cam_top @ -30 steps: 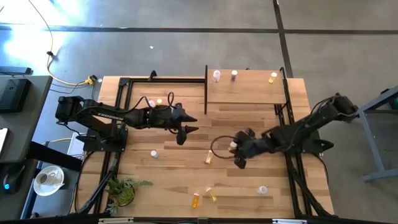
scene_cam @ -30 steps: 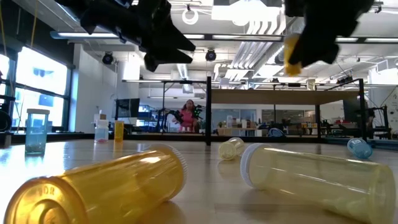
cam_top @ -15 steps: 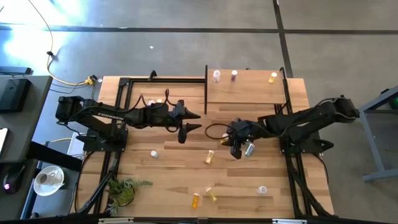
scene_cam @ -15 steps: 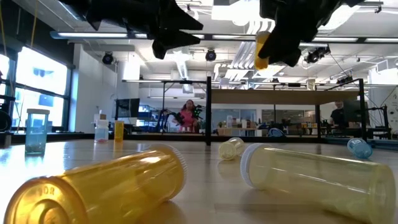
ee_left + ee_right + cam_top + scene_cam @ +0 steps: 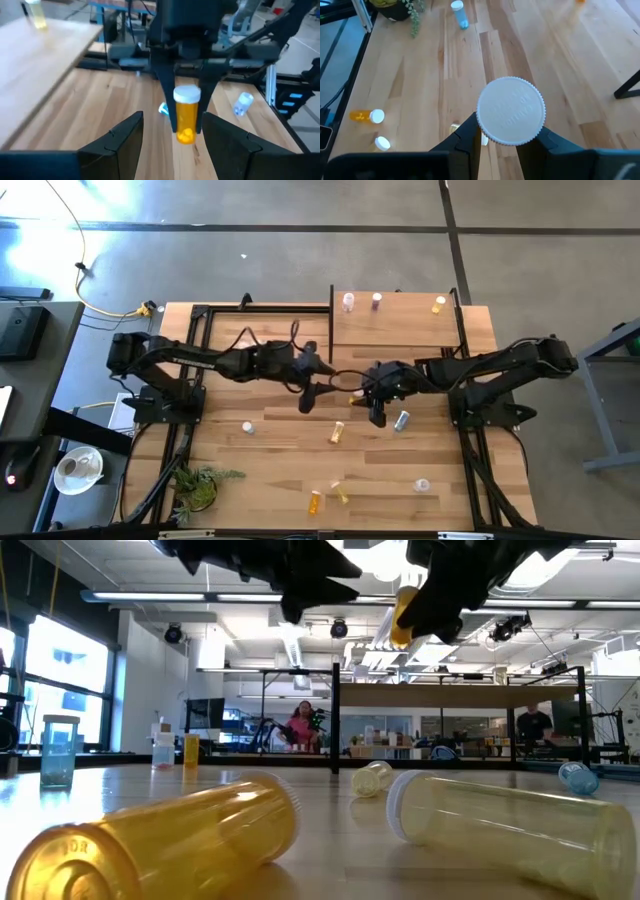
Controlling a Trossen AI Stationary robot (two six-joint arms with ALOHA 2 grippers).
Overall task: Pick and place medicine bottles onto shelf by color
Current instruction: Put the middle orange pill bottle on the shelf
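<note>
Upright, cap up, the orange bottle (image 5: pixel 186 115) hangs pinched in the right gripper's (image 5: pixel 187 131) fingers; left gripper's (image 5: pixel 309 383) fingers open.

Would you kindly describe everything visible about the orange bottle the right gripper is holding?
The orange bottle is a small translucent plastic cylinder with a ribbed white cap. It hangs upright, cap uppermost, pinched between the right gripper's dark fingers above the table's middle, touching nothing else. The left gripper faces it, open.
</note>
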